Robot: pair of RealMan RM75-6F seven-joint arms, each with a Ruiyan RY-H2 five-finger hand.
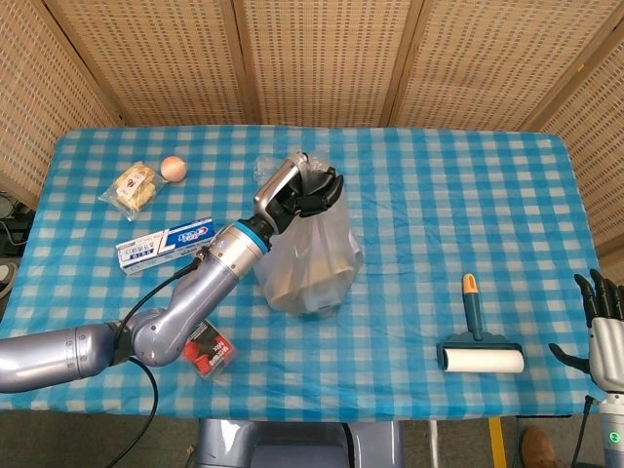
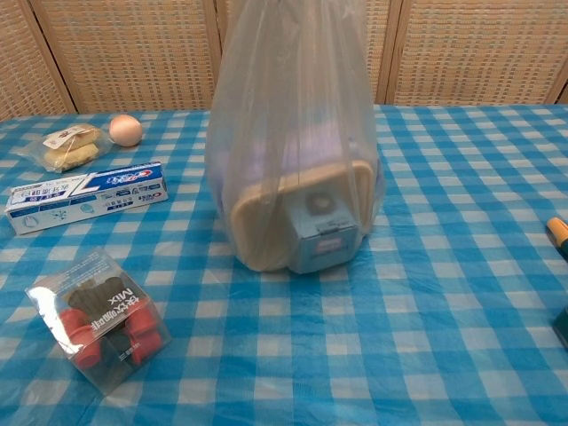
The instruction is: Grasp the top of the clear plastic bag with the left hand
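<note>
The clear plastic bag [image 1: 312,255] stands in the middle of the checked table, pulled up tall, and fills the middle of the chest view [image 2: 293,133]. A beige and blue box [image 2: 306,217] and something purple sit inside it. My left hand [image 1: 297,193] grips the gathered top of the bag, fingers curled around the plastic. That hand is above the chest view's frame. My right hand [image 1: 603,327] hangs off the table's lower right corner, fingers apart, holding nothing.
A lint roller [image 1: 477,341] lies at the right. At the left are a toothpaste box [image 1: 166,244], an egg [image 1: 174,168], a wrapped snack [image 1: 133,187] and a clear box of red items [image 2: 99,321]. A plastic bottle [image 1: 273,171] lies behind the bag.
</note>
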